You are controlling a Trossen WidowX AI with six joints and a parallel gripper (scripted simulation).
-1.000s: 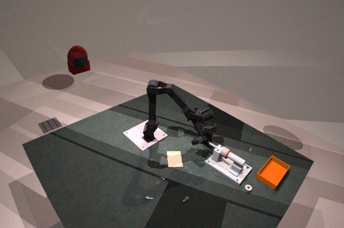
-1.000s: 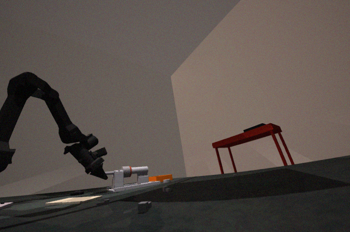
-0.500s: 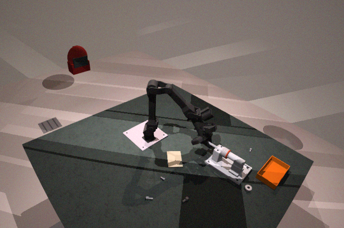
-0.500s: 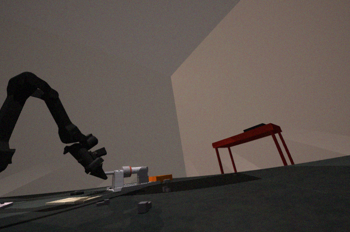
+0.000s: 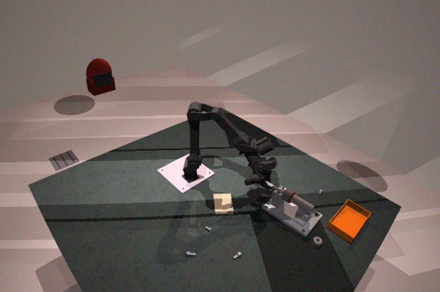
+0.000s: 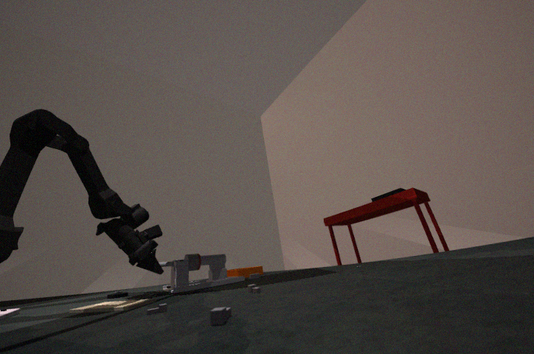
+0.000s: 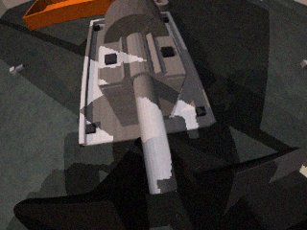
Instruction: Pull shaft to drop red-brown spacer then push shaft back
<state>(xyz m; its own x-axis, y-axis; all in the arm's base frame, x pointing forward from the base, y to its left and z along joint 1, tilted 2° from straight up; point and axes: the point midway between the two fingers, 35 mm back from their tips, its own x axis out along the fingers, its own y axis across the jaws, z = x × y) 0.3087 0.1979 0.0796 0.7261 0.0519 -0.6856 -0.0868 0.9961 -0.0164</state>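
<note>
My gripper [image 5: 267, 184] [image 6: 161, 269] [image 7: 153, 141] is shut on the near end of the pale shaft [image 5: 271, 185] [image 6: 166, 263] [image 7: 153, 126]. The shaft runs through the near bracket [image 6: 180, 275] [image 7: 111, 80] on the white base plate [image 5: 285, 222] [image 6: 200, 285] [image 7: 101, 134]. Beyond the bracket sit thick grey spacers [image 5: 286, 194] [image 6: 191, 262]. The red-brown spacer [image 5: 291, 197] [image 6: 199, 261] is still up on the shaft line, between them and the grey housing block [image 5: 304, 202] [image 6: 217, 267]. The shaft's far end is hidden. A clear stretch of shaft shows between fingers and bracket in the wrist view.
An orange tray [image 5: 340, 232] [image 6: 245, 272] [image 7: 72, 14] stands beyond the fixture. A loose grey ring [image 5: 317, 239] lies near the plate's far corner. A tan pad [image 5: 223, 204] [image 6: 108, 307] and several small bolts, one bolt [image 5: 190, 253] nearer the front, lie on the table.
</note>
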